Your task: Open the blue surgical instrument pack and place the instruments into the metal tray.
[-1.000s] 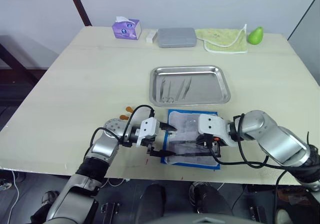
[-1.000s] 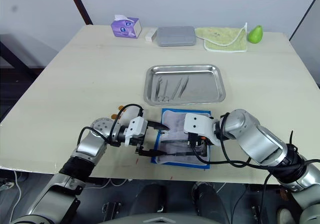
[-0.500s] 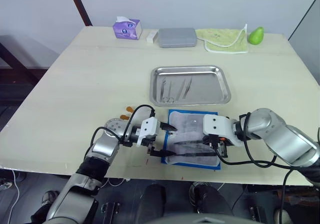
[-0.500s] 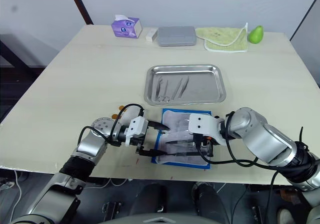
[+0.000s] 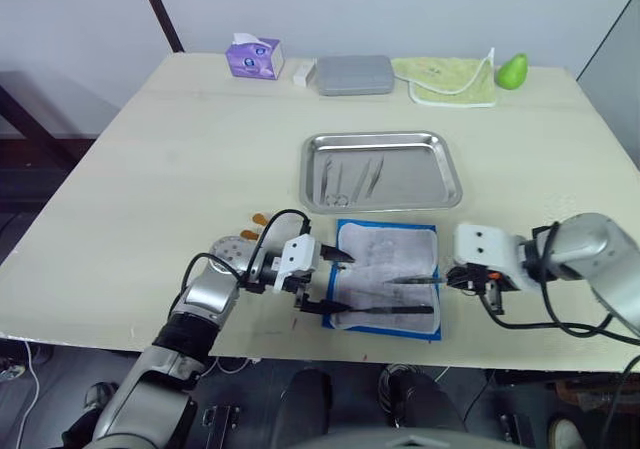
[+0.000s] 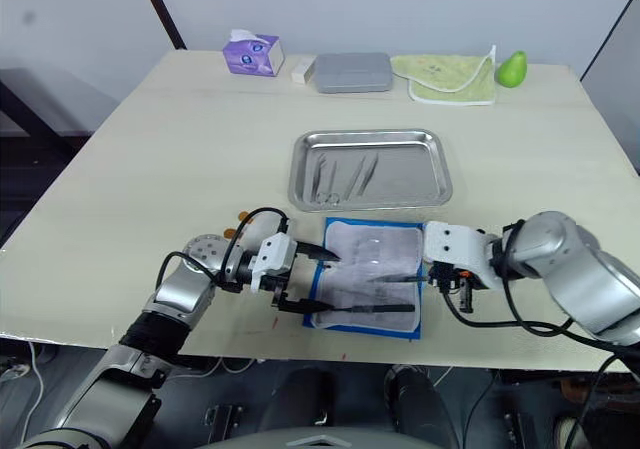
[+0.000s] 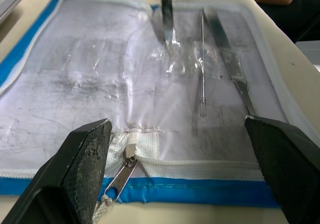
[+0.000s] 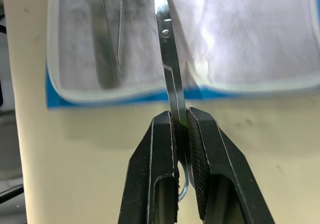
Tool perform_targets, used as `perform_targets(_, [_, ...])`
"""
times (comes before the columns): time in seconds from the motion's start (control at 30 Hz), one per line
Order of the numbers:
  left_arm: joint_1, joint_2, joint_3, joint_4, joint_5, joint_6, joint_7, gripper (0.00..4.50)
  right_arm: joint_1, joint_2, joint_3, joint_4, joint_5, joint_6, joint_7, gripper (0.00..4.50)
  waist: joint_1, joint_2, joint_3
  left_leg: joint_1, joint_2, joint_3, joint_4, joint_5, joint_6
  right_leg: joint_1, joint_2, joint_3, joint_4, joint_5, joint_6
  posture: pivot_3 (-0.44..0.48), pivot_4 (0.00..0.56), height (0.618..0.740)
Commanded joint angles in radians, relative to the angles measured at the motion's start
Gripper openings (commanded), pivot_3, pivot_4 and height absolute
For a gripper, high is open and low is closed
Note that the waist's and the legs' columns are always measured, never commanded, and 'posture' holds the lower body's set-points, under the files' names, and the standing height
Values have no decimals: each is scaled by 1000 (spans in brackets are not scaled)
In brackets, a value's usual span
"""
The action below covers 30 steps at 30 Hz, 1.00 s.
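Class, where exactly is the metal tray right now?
In the left eye view, the metal tray sits mid-table, just beyond the opened blue pack, nearer than the grey case.

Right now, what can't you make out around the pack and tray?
- Instruments in the metal tray: too small in the eye views to tell types or count.
- Steel instrument held by the right gripper: its far tip is cut off by the right wrist view's edge.
- Instrument pack: print too faint to read.
- Left gripper: open.
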Motion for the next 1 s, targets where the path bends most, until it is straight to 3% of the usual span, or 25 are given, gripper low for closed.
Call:
perform_targets(0.03, [45,14,-26,26,41,-2,4,4500,39,-61,-127,-9,44,-68,50,87,0,0,0,0,0,0,0,0,0,0,0,0,0,0,0,0,150,740])
perform_targets(0.2, [51,12,-24,23,39,-5,7,4500,86,-85,-236,15,109,-90,76,87,-1,0,0,1,0,0,-1,0,0,0,0,0,0,0,0,0,150,740])
perform_targets(0.33, [51,9,-19,19,36,3,13,4500,45,28,-324,33,219,12,-1,87,-3,0,0,1,0,1,-1,0,0,0,0,1,0,1,2,0,150,740])
perform_targets(0.77, [55,8,-13,4,31,20,23,4500,-77,175,-268,101,270,120,-162,87,-3,0,0,1,0,1,-1,0,0,0,0,1,0,1,1,0,150,740])
perform_targets(0.9, [78,14,-8,-24,26,27,29,4500,-152,252,-236,155,260,160,-239,87,-5,0,0,1,0,1,-2,0,0,0,0,2,0,1,1,0,150,740])
perform_targets(1.0, [87,12,-2,-35,24,35,37,4500,-258,380,-220,239,243,255,-372,87,-12,0,0,1,0,1,-2,0,0,0,0,2,0,1,1,0,150,740])
